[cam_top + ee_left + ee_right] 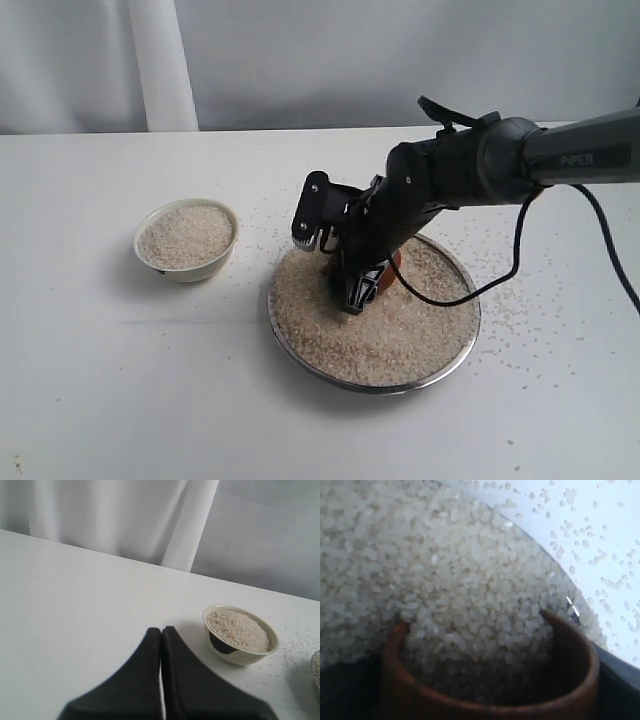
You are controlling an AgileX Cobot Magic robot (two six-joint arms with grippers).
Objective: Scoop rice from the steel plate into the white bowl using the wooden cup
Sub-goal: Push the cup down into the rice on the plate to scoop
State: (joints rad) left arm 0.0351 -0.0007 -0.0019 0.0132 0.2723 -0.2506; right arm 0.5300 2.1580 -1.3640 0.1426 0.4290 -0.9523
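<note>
Rice point(400, 335) covers the steel plate point(372, 385) almost to its rim. The plate sits on the white table point(110, 400), nearest of the things and a little right of the middle. Loose grains are scattered on the table to the right of the plate and between it and the bowl.

In the far half of the plate, the right hand point(352, 298) is pushed down into the grains. It grasps the wooden cup point(388, 272), of which only a reddish sliver shows between the black fingers in the exterior view. The right wrist view is close and soft. There the cup point(570, 680) seems tipped on its side, its mouth half buried and rice heaped inside it. A black cable point(470, 292) loops from the arm across the right side of the plate.

Left of the plate and slightly farther back stands the white bowl point(187, 268), apart from it and filled with rice nearly to the brim.

The left hand point(161, 645) is clenched, fingertips pressed together on nothing, above bare table with the bowl ahead of it and well apart.

At the far edge of the table hangs a pale curtain point(160, 60).
</note>
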